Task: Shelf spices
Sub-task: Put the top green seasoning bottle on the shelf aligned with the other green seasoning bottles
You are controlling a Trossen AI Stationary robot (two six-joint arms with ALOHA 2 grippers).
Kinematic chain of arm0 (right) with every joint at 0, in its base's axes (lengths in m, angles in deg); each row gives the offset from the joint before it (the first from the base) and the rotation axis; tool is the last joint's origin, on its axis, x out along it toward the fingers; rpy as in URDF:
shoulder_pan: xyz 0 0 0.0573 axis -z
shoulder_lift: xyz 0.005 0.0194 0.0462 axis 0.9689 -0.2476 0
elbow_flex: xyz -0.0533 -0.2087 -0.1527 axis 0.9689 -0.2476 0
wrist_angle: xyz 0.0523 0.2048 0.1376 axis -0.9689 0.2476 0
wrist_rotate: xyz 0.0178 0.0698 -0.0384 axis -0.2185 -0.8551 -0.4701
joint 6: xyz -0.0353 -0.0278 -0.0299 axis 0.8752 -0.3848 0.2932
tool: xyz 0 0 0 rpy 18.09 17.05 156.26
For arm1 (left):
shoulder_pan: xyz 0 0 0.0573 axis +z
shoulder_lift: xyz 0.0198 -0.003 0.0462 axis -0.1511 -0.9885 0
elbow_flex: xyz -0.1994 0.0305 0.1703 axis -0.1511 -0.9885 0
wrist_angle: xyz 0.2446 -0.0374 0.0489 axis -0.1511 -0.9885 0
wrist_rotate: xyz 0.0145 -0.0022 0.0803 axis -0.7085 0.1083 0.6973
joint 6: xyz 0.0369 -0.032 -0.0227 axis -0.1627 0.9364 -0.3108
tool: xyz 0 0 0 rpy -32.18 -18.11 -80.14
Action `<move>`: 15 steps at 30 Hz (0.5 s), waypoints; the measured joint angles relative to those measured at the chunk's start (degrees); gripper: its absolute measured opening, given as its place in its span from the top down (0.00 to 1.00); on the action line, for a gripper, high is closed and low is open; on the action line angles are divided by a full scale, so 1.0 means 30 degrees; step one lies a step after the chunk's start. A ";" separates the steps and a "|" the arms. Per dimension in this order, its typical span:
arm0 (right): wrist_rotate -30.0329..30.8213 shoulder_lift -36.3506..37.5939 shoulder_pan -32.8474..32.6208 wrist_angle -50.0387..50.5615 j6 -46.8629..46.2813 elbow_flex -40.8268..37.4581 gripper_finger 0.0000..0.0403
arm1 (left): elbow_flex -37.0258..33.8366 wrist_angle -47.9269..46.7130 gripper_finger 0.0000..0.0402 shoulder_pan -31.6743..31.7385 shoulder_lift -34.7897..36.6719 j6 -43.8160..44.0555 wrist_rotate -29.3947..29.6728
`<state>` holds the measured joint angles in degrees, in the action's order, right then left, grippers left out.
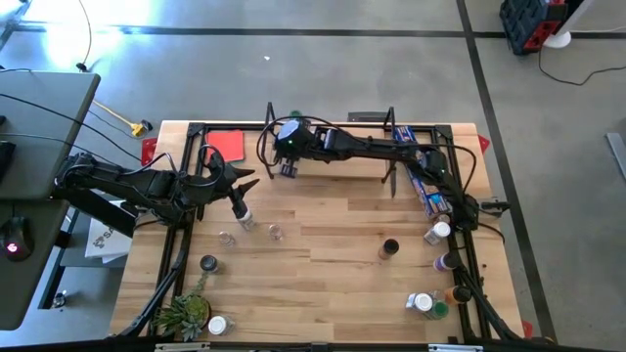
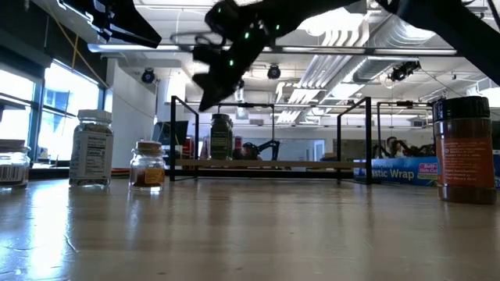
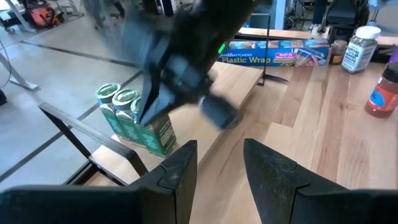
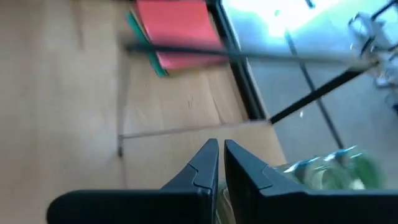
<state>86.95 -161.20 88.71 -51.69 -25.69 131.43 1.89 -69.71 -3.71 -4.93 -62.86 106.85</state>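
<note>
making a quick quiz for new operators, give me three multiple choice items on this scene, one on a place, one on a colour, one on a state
1. Where does the red flat square lie?
A by the shelf's left end
B front right corner
C beside the plant
2. What colour are the lids of the jars on the shelf?
A white
B green
C black
3. How is the left gripper?
A shut on a jar
B shut on the packet
C open, empty

1 A, seen in the high view; 2 B, green tops show; 3 C, fingers apart, nothing between.

Red square (image 1: 228, 145), plastic-wrap box (image 1: 427, 172), plant (image 1: 183, 315).
</note>
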 joint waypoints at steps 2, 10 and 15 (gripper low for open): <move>-0.0013 0.0956 -0.0243 0.1224 0.0304 0.0015 0.95 | 0.0000 0.0130 0.68 0.0057 0.0000 0.0317 -0.0004; 0.0069 0.2924 -0.0760 0.9452 -0.1431 0.0015 0.95 | 0.0143 0.3679 0.74 0.3693 -0.1746 -0.2661 -0.3681; 0.1637 0.3276 -0.1641 1.1285 -0.3307 -0.1663 0.95 | 0.2215 0.3084 0.86 0.8020 -0.4727 -0.4459 -0.7568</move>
<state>91.86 -151.37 83.79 -17.84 -35.61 126.44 8.54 -60.45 20.35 -19.11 -76.23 84.15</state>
